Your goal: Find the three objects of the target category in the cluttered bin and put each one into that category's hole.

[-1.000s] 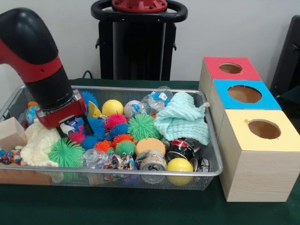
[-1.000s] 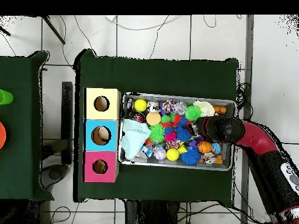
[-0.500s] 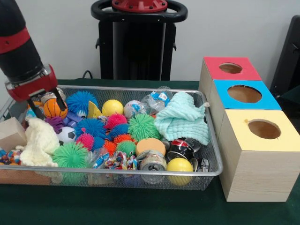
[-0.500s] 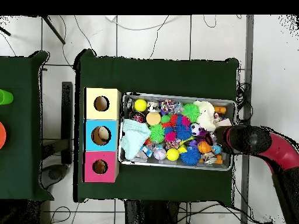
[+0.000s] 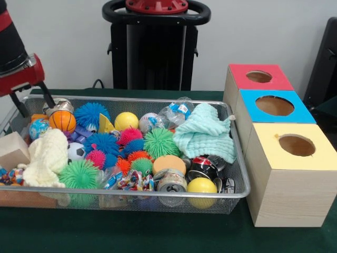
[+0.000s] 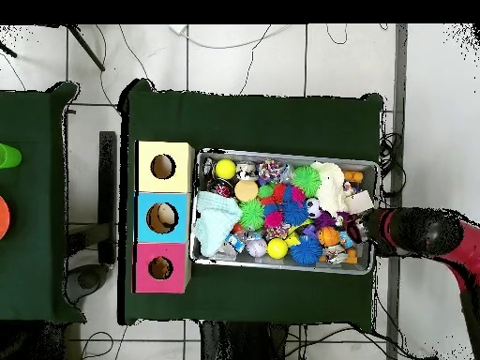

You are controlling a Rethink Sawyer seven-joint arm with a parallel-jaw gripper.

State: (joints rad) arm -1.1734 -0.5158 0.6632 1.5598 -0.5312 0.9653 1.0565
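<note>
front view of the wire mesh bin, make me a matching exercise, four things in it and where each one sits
Things:
1. mint green folded cloth
2. small orange basketball
3. cream fuzzy cloth
4. round orange sponge disc

Places in the front view:
A. far left corner, close under the red claw
B. middle of the bin, toward the near rim
C. right end, nearest the three boxes
D. left end, beside a plain wooden block

Pairs: 1-C, 2-A, 3-D, 4-B
</note>
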